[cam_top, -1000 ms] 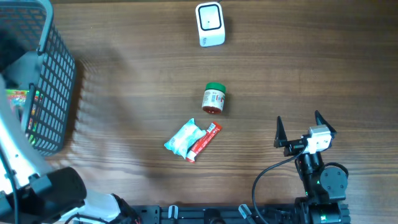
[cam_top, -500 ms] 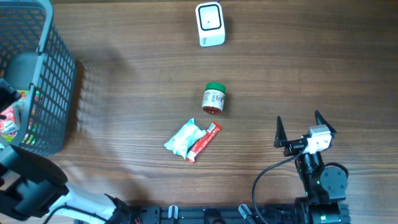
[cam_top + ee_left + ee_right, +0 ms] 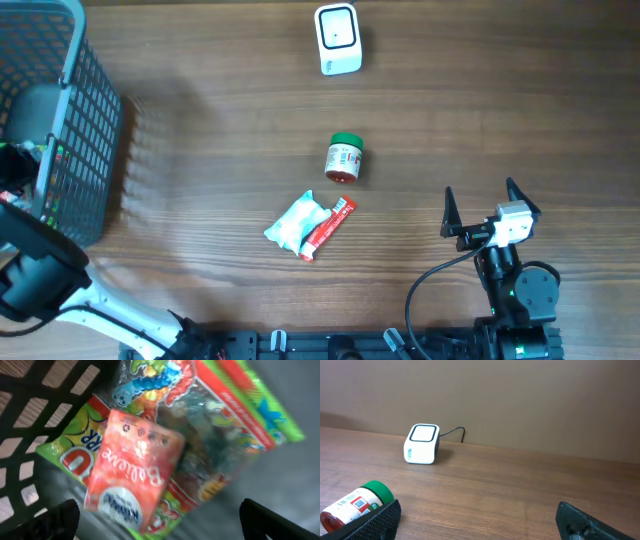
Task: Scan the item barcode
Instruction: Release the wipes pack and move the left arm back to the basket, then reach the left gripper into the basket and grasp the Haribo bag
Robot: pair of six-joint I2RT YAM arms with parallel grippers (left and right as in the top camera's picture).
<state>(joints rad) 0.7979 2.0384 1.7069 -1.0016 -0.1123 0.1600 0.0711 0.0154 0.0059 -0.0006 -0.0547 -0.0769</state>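
Two grippers, both spread wide.
We see the left gripper [image 3: 167, 519] over packets [image 3: 135, 477] in the basket [image 3: 95, 130], the right gripper [image 3: 480, 203] at four o'clock from the jar [image 3: 344, 158].

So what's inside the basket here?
In the basket, a red pack of tissues lies on a green-yellow candy bag with a clear window. The pack covers only part of that bag; anything beneath the packets is hidden.
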